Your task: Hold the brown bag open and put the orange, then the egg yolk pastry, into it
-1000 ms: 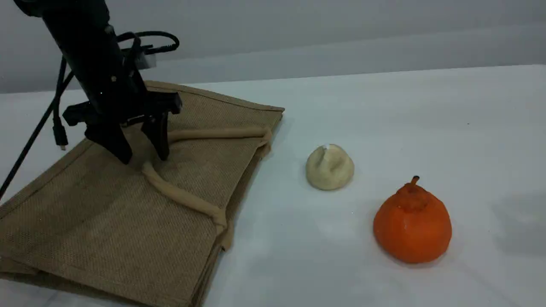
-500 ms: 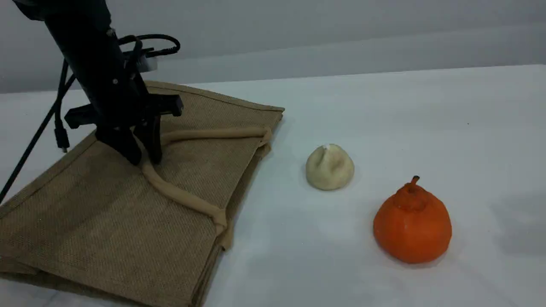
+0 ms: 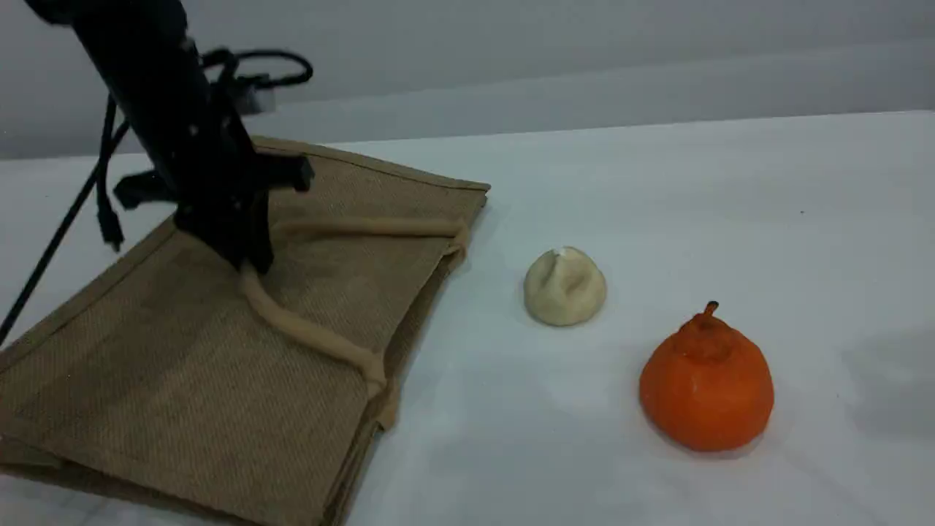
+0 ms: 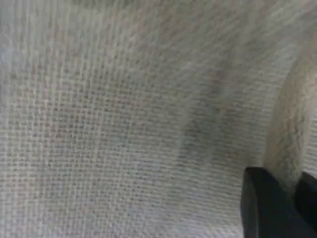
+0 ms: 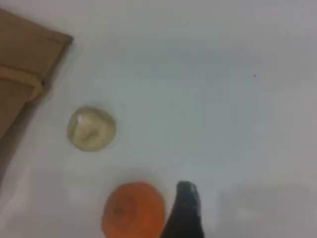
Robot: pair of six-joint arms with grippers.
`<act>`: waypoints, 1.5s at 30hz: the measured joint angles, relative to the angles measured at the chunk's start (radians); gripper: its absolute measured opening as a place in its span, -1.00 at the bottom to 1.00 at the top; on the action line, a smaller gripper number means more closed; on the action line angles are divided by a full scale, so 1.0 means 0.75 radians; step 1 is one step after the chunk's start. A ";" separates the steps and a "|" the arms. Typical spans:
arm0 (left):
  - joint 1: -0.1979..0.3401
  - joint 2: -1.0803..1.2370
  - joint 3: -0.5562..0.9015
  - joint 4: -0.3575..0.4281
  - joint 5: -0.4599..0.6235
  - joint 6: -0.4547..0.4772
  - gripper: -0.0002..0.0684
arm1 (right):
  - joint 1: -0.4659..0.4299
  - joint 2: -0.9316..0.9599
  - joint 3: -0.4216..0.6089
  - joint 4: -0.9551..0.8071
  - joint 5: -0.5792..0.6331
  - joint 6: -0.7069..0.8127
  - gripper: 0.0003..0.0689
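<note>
The brown bag (image 3: 182, 365) lies flat at the table's left, mouth toward the right. My left gripper (image 3: 247, 263) stands over it, shut on the bend of its beige loop handle (image 3: 307, 332). In the left wrist view the handle (image 4: 287, 139) runs up from a dark fingertip (image 4: 265, 206) against the weave. The egg yolk pastry (image 3: 564, 286) sits right of the bag, and the orange (image 3: 705, 380) stands nearer the front right. The right wrist view looks down on the orange (image 5: 132, 210) and the pastry (image 5: 91, 128); one fingertip (image 5: 184, 198) hangs beside the orange, holding nothing.
A black cable (image 3: 51, 241) hangs from the left arm down past the bag's left edge. The bag's corner (image 5: 29, 54) shows at the right wrist view's upper left. White tabletop (image 3: 694, 204) stretches right of the bag.
My left gripper's fingers have come together on the handle's bend and moved up a little, the handle still slack. The orange and the pastry have not moved.
</note>
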 joint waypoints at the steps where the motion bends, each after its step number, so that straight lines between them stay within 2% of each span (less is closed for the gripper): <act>1: 0.000 -0.011 -0.024 -0.007 0.031 0.021 -0.72 | 0.000 0.000 0.000 0.000 0.000 0.000 0.61; 11: 0.000 -0.069 -0.442 -0.015 0.443 0.220 -0.72 | 0.000 0.007 0.000 0.000 -0.007 0.000 0.61; 13: 0.000 -0.069 -0.533 -0.018 0.481 0.235 -0.72 | 0.000 0.025 0.001 0.000 -0.008 0.000 0.61; 19: 0.000 -0.078 -0.739 -0.070 0.481 0.277 -0.72 | 0.000 0.076 0.002 0.061 0.011 -0.053 0.61; 23: 0.000 -0.079 -0.791 -0.188 0.477 0.371 -0.72 | 0.000 0.132 0.002 0.139 0.031 -0.138 0.61; 28: 0.000 -0.084 -0.848 -0.391 0.477 0.526 -0.72 | 0.000 0.228 0.002 0.252 0.062 -0.271 0.61; 33: 0.000 -0.130 -0.870 -0.524 0.476 0.682 -0.72 | 0.000 0.330 0.002 0.419 0.084 -0.437 0.61; 39: 0.000 -0.177 -0.900 -0.548 0.477 0.767 -0.72 | 0.000 0.456 0.002 0.545 0.087 -0.586 0.61; 45: 0.000 -0.195 -0.917 -0.580 0.476 0.892 -0.72 | 0.023 0.542 0.002 0.541 0.110 -0.618 0.61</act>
